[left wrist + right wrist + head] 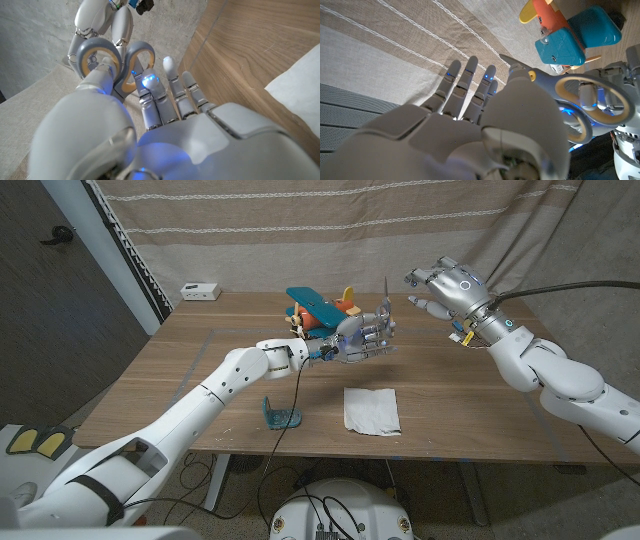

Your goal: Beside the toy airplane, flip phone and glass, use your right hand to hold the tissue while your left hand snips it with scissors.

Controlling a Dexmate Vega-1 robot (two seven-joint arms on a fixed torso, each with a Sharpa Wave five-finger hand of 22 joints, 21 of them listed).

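Note:
My left hand (358, 340) is held above the table's middle and grips the grey scissors (384, 308), blades pointing up. Their yellow-lined handle loops (111, 59) sit around my left hand's (165, 130) fingers. The white tissue (371, 409) lies flat on the table near the front edge, below and nearer than the left hand; its corner (300, 90) shows in the left wrist view. My right hand (443, 284) is raised in the air to the right of the scissors, fingers spread, holding nothing. In the right wrist view the scissors (590, 97) are close beside my right hand (450, 130).
The teal and orange toy airplane (320, 310) stands just behind the left hand, also seen from the right wrist as an airplane (570, 35). A teal flip phone (282, 415) sits near the front edge, left of the tissue. A small white device (200, 290) lies at the back left corner.

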